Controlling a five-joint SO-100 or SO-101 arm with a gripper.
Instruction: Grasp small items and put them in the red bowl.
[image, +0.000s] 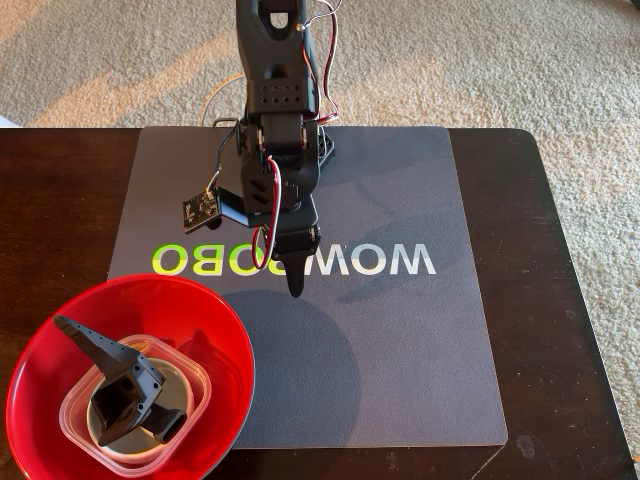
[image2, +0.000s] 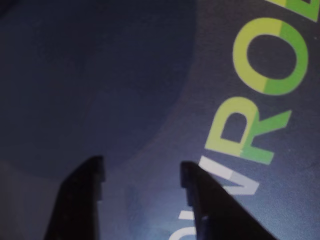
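Observation:
In the fixed view the red bowl (image: 215, 320) sits at the front left corner of the table. Inside it lies the clear square tub (image: 72, 418), which holds the small white bowl (image: 180, 388). The black pointed plastic part (image: 118, 362) lies on top of them. Yellow-green clips and the grey piece do not show. My gripper (image: 293, 285) points down over the middle of the grey mat (image: 400, 350), to the upper right of the bowl. In the wrist view the gripper (image2: 140, 167) is open and empty, with only mat (image2: 125, 75) between the fingertips (image2: 192, 175).
The grey mat with the WOWROBO print lies on a dark wooden table (image: 60, 200). The arm's base stands at the mat's far edge. Carpet surrounds the table. The wrist camera board (image: 200, 208) hangs left of the gripper.

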